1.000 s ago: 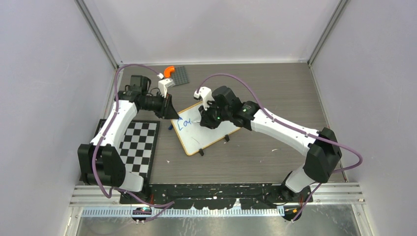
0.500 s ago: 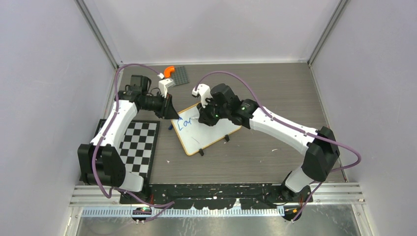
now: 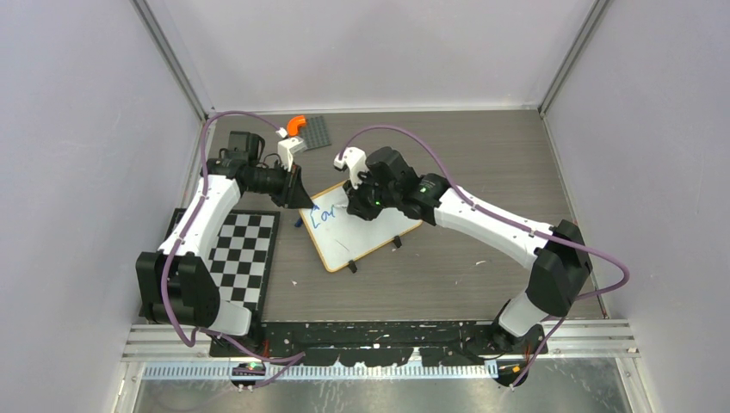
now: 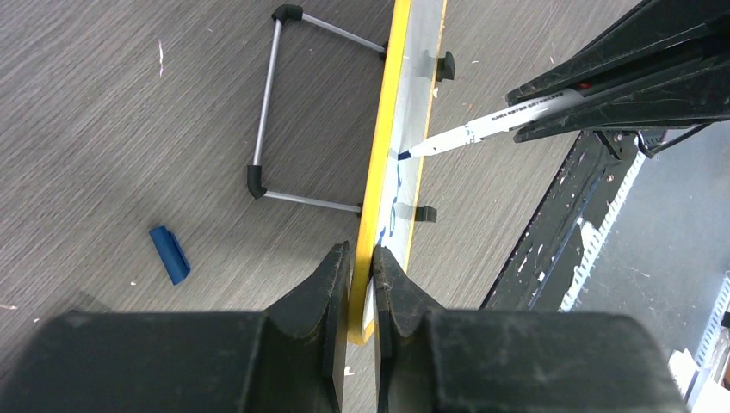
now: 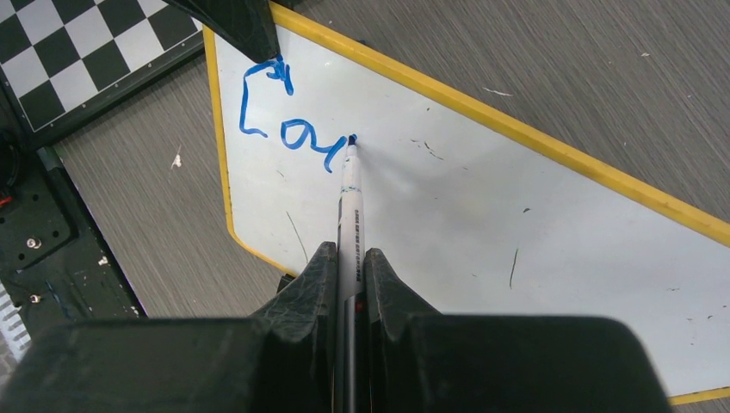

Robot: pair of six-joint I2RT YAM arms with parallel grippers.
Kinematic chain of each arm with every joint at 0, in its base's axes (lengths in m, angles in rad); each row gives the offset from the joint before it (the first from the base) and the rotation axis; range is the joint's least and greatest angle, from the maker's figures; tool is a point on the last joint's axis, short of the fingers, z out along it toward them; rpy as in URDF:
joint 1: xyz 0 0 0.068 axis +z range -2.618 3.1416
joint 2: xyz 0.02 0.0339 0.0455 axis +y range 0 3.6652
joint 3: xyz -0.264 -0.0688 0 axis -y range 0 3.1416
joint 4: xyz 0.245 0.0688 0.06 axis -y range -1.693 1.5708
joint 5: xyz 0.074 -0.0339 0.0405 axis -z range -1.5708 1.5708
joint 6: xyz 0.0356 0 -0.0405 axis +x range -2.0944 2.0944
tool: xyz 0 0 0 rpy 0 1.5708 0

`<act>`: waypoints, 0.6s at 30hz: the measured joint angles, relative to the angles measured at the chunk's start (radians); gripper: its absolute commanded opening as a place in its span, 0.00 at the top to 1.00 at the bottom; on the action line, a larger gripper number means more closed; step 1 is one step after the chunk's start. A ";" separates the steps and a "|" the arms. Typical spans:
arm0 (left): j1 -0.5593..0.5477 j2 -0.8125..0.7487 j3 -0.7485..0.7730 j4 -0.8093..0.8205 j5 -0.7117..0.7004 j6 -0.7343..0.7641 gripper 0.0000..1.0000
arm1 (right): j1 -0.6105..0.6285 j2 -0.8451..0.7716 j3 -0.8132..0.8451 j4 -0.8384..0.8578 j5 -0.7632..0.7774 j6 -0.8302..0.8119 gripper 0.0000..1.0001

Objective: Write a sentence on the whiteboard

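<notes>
The whiteboard (image 3: 370, 232) lies tilted at mid-table, its white face (image 5: 482, 215) rimmed in yellow (image 4: 384, 146). My left gripper (image 4: 361, 254) is shut on the board's far-left corner (image 3: 303, 200), one finger on each side of the rim. My right gripper (image 5: 349, 254) is shut on a white marker (image 5: 351, 198), seen above the board's left half (image 3: 357, 206). The marker's blue tip (image 5: 351, 140) touches the board at the end of the sentence (image 5: 284, 129), which reads as three blue letters, roughly "Cou" (image 3: 320, 218).
A checkerboard mat (image 3: 245, 254) lies left of the board. A dark grey studded plate (image 3: 314, 132) with an orange piece (image 3: 296, 124) sits at the back. A blue cap (image 4: 170, 254) and the board's wire stand (image 4: 271, 112) lie behind the board.
My right gripper has shifted slightly left and away with the marker, and the last blue stroke has grown a little. The left arm and the board have stayed put.
</notes>
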 measured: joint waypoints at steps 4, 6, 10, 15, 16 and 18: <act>0.000 0.000 0.000 0.000 -0.001 0.000 1.00 | 0.001 0.000 0.000 -0.001 0.005 0.000 1.00; 0.000 0.000 0.000 0.000 -0.002 0.000 1.00 | 0.001 0.000 -0.001 -0.001 0.006 0.000 1.00; 0.000 0.000 0.000 0.000 -0.004 0.000 1.00 | 0.002 0.000 -0.010 -0.007 0.006 0.000 1.00; 0.000 0.000 0.000 0.001 -0.007 0.000 1.00 | 0.008 0.000 -0.034 -0.020 0.002 0.000 1.00; 0.000 0.000 0.000 0.001 -0.007 0.000 1.00 | 0.009 0.000 -0.037 -0.024 0.001 0.000 1.00; 0.000 0.000 0.000 0.000 -0.006 0.000 1.00 | 0.012 0.000 -0.043 -0.034 0.000 0.000 1.00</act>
